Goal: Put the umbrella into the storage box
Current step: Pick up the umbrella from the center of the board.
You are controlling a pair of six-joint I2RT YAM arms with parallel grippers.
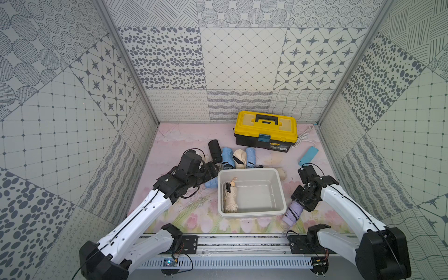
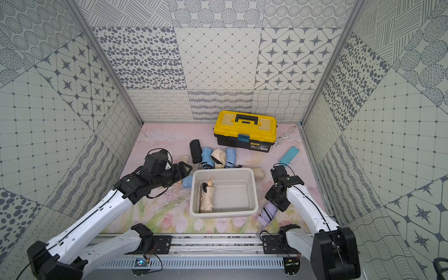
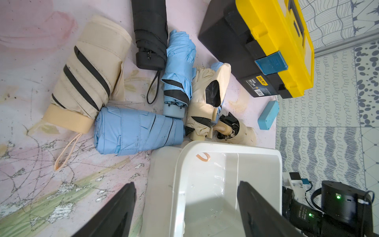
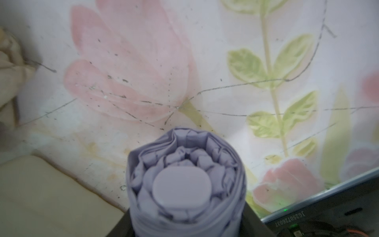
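The lavender umbrella (image 1: 292, 213) (image 2: 266, 214) is seen in both top views just right of the storage box (image 1: 249, 171) (image 2: 225, 169), outside it. It is set slantwise, and its far end is hidden under the right gripper (image 1: 300, 201) (image 2: 276, 202). Whether it is clear of the mat cannot be told. A beige umbrella (image 1: 230, 198) is laid inside the box along its left wall. The left gripper (image 1: 211, 172) is held at the box's far left corner, beside a pile of folded umbrellas (image 1: 232, 157) in front of the yellow toolbox (image 1: 265, 131).

In the left wrist view, the left gripper (image 3: 184, 213) is shown spread wide and empty. Its fingers (image 3: 114, 215) are held up above the box's left edge.

In the right wrist view, the umbrella's capped end (image 4: 182, 184) is turned toward the camera. Dark fingers (image 4: 258, 221) are pressed against both its sides, so it is clasped.
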